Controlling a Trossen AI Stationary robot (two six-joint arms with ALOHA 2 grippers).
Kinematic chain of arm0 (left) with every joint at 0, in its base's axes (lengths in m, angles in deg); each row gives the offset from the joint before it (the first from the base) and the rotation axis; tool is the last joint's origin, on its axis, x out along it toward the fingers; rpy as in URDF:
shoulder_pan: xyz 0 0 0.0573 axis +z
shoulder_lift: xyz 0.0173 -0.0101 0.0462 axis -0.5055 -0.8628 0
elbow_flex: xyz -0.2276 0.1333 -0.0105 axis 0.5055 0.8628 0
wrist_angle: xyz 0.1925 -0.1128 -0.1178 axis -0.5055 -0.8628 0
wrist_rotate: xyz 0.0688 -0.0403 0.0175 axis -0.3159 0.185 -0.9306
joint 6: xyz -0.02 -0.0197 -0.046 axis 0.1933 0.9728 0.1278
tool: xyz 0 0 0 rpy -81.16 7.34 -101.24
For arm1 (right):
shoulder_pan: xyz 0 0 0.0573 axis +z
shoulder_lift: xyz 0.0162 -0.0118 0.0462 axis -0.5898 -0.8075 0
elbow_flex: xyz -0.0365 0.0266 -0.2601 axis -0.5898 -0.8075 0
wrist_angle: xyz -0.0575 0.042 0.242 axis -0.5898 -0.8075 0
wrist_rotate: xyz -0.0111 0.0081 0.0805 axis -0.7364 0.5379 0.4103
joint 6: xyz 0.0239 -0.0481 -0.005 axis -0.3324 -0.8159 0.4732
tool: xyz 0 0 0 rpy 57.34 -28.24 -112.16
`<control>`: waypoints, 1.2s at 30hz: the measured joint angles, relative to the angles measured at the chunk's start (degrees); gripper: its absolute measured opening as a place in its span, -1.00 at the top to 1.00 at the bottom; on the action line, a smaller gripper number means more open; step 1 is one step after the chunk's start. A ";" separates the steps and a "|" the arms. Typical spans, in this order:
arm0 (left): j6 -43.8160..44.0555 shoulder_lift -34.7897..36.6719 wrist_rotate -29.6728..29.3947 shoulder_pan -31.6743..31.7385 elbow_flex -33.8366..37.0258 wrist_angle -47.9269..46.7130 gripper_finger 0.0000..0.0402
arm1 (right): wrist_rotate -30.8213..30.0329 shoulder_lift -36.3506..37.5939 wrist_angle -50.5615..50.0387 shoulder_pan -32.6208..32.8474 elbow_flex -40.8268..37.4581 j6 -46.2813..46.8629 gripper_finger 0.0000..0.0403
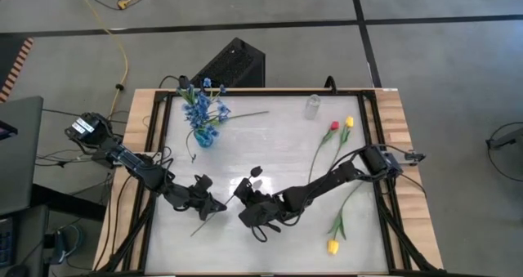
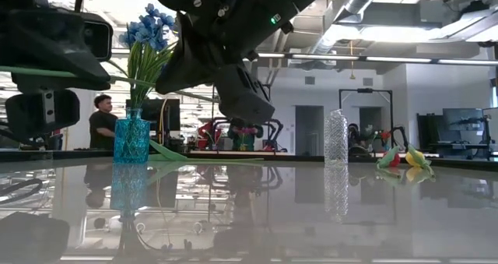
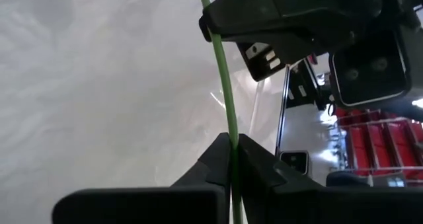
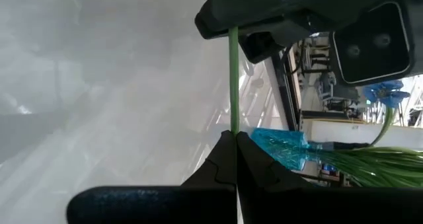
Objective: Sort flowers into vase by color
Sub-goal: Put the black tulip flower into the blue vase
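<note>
A black-headed flower (image 1: 257, 172) on a thin green stem (image 1: 202, 225) is held between both grippers over the table's near middle. My left gripper (image 1: 217, 205) is shut on the stem toward its bare end. My right gripper (image 1: 243, 195) is shut on it closer to the bloom. In the low view the stem (image 2: 117, 79) runs about level, well above the table. A blue glass vase (image 1: 204, 136) with blue sprays (image 1: 204, 105) stands at the far left. A clear vase (image 1: 313, 106) stands far right of centre. Red (image 1: 334, 126) and yellow (image 1: 349, 122) tulips lie at the right. My left gripper pinches the stem's lower length (image 3: 229, 135) between its two fingers, which lie across it. The stem is lifted clear of the table and runs straight on to the other gripper. My right gripper pinches the stem (image 4: 234, 121) between its two fingertips, across it, nearer the black bloom. The flower is clear of the table, its stem roughly level.
One more green stem (image 1: 245, 115) lies on the table beside the blue vase. Another yellow tulip (image 1: 333, 246) lies near the table's near right corner. Wooden rails (image 1: 392, 130) edge the white table (image 1: 270, 146). A person (image 2: 101, 120) sits in the room beyond.
</note>
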 joint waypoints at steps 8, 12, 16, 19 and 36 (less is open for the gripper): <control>-0.73 0.00 -1.37 0.03 0.02 -0.34 1.00 | -0.98 0.00 -0.02 1.12 0.00 -3.20 0.68; -1.06 0.00 -2.52 0.04 0.02 -2.68 1.00 | -4.70 0.00 0.00 3.28 0.00 -5.88 0.50; -1.08 0.00 -4.18 0.51 0.02 -4.32 1.00 | -8.64 0.21 -0.69 5.51 0.00 0.84 0.34; -3.56 0.06 -4.53 1.26 0.02 -4.00 1.00 | -2.40 2.17 -9.04 6.43 0.02 13.11 0.24; -49.26 1.31 -15.72 -1.07 0.04 18.81 1.00 | 47.85 12.78 24.31 -10.55 -27.30 43.62 0.45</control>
